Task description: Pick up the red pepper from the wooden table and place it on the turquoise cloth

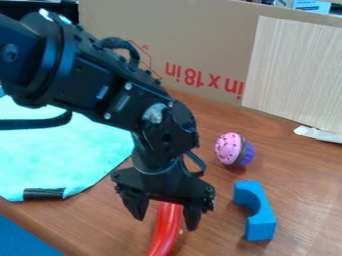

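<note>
**Toys and other things set out on a wooden counter (299, 172)**

The brown counter is covered on its left by a turquoise cloth (60, 155), whose lower edge is marked by a black strip (44, 194). In the front middle, a glossy red toy (164, 232) is laid lengthwise, its near end cut off by the bottom of the view. To the right, a toy cupcake (234, 149) is tipped on its side, with its pink, speckled top turned left and its purple base turned right. Nearer the front, a blue block (261, 220) is placed, its curved notch faced left. At the right rear, a white scrap (319, 134) is seen.
</note>
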Robot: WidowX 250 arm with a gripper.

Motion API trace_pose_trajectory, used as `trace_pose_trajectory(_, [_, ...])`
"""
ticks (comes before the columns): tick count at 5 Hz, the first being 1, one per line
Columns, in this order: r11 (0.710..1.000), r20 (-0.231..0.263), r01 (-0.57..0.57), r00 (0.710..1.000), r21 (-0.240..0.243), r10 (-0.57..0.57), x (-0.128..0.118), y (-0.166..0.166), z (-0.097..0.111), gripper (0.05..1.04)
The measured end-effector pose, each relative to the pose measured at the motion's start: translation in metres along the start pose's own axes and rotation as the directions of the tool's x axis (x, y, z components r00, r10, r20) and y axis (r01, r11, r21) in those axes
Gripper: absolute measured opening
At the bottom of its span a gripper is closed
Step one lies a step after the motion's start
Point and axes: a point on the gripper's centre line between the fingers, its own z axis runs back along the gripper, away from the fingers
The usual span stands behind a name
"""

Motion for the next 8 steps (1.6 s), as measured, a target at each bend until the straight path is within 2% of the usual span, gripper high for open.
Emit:
trace_pose_trajectory(1, [1.0, 0.002, 0.005, 1.0, 0.029, -0.005, -0.003, -0.005, -0.016, 1.0])
trace_pose_trajectory(2, [0.999, 0.011, -0.01, 1.0, 0.041, 0.01, 0.001, -0.008, -0.031, 0.952])
trace_pose_trajectory(3, [0.996, 0.016, -0.077, 0.997, 0.032, 0.077, 0.011, -0.004, -0.037, 0.678])
trace_pose_trajectory(4, [0.993, -0.024, -0.114, 0.993, 0.042, 0.115, 0.024, 0.008, -0.037, 0.522])
trace_pose_trajectory(5, [0.974, -0.057, -0.221, 0.973, 0.044, 0.224, 0.055, 0.035, -0.026, 0.522])
trace_pose_trajectory(6, [0.948, -0.056, -0.318, 0.947, -0.006, 0.318, 0.094, 0.054, -0.004, 0.522])
trace_pose_trajectory(7, [0.902, -0.038, -0.43, 0.902, -0.034, 0.429, 0.124, 0.083, 0.008, 0.522])
trace_pose_trajectory(8, [0.871, -0.011, -0.489, 0.872, -0.046, 0.489, 0.133, 0.111, 0.014, 0.522])
